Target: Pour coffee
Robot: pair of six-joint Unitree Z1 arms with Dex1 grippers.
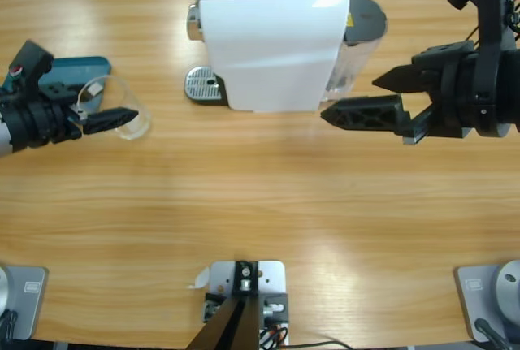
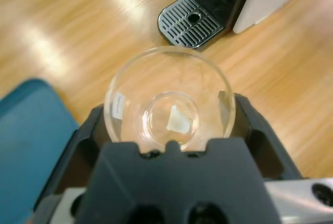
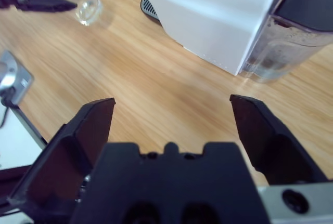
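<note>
My left gripper (image 1: 110, 106) is shut on a clear glass (image 1: 126, 110) at the table's left side. In the left wrist view I look straight into the glass (image 2: 169, 96), and my left gripper (image 2: 169, 130) has a black jaw against each side of it. I see no coffee in it; the coffee is out of view. The white coffee machine (image 1: 268, 41) stands at the back middle, its metal drip tray (image 1: 203, 84) pointing toward the glass. My right gripper (image 1: 351, 98) hangs open beside the machine's right end, holding nothing; the right wrist view shows its jaws wide apart (image 3: 171, 102).
A teal tray (image 1: 81, 70) lies behind the glass at the far left, also in the left wrist view (image 2: 26, 125). The machine's clear water tank (image 3: 289, 47) sits at its rear right. Bare wooden table (image 1: 260, 204) stretches in front.
</note>
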